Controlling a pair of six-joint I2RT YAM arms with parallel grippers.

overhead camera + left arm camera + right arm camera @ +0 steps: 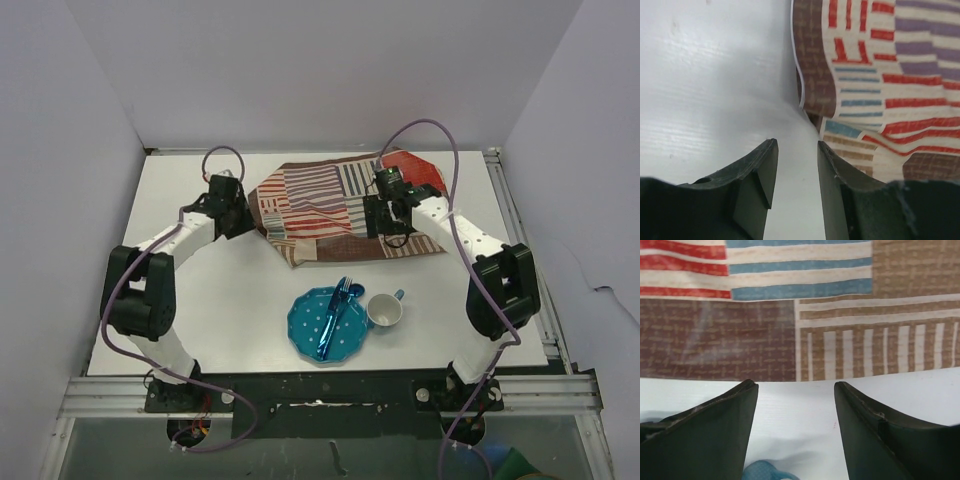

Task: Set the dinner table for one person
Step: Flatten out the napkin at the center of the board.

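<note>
The dinner table (200, 300) is a white top with aluminium rails. A striped patchwork cloth mat (320, 210) lies at its back middle, a little rumpled. My left gripper (237, 218) hangs at the mat's left edge. In the left wrist view it (796, 145) is open over bare table, with the mat (880, 75) just to its right. My right gripper (385, 215) is over the mat's right part. In the right wrist view it (795, 385) is open, with nothing between its fingers and the mat's edge (790, 340) just beyond them.
A blue dotted plate (322, 325) sits near the front middle with blue cutlery (340, 300) lying across it. A white mug (385, 311) with a blue handle stands to its right. A blue dotted bit (765, 472) shows at the bottom of the right wrist view. White walls enclose three sides.
</note>
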